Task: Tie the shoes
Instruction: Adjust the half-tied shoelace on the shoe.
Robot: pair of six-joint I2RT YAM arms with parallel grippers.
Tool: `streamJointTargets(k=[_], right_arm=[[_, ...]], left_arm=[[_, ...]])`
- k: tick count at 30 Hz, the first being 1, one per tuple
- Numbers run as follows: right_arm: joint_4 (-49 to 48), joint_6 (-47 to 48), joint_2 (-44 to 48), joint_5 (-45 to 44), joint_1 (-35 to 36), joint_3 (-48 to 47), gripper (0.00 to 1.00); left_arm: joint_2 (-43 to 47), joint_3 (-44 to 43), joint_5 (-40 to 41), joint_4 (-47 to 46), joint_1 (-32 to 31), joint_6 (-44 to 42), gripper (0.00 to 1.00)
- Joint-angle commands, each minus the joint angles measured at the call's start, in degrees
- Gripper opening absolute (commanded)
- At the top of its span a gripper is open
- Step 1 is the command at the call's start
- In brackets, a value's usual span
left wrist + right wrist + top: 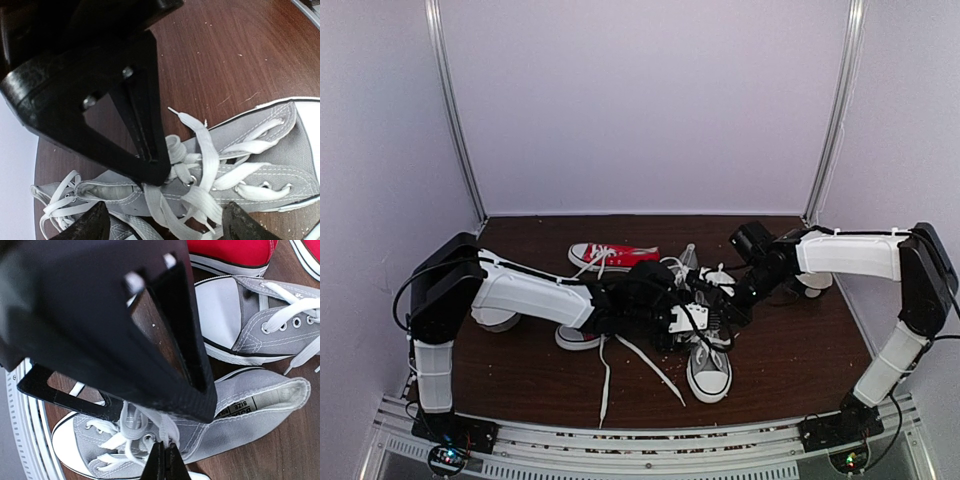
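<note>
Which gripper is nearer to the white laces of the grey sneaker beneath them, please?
Right. The right gripper is shut at the laces, apparently pinching a strand; the left gripper is open just above them, fingers to either side.

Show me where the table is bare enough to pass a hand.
Bare: front right, between the near grey sneaker and the right arm's base; front left, beside the trailing laces; the strip behind the red sneaker. Crowded: the centre, where the left gripper and right gripper meet over that grey sneaker's laces.
</note>
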State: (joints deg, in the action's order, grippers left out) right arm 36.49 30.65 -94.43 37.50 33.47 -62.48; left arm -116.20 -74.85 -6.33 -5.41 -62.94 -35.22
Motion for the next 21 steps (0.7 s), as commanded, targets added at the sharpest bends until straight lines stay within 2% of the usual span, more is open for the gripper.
streamJointTargets(k=[1, 6, 13, 21], right_arm=[[0.73, -0.90, 3.09, 0.92, 0.28, 0.38, 0.00], [0.67, -1.08, 3.26, 1.25, 0.28, 0.65, 0.00], [1.61, -0.71, 3.83, 1.79, 0.28, 0.72, 0.00], [1.72, -0.95, 4.08, 2.60, 0.28, 1.38, 0.00]], left_arm=[[-1.57, -2.35, -2.35, -0.54, 0.38, -0.63, 0.81], [-2.66, -3.46, -2.55, -0.07, 0.36, -0.81, 0.81], [-3.48, -4.14, -3.52, -0.14, 0.36, -1.51, 0.71], [-4.42, -4.78, -3.85, -0.81, 0.36, -1.60, 0.50]])
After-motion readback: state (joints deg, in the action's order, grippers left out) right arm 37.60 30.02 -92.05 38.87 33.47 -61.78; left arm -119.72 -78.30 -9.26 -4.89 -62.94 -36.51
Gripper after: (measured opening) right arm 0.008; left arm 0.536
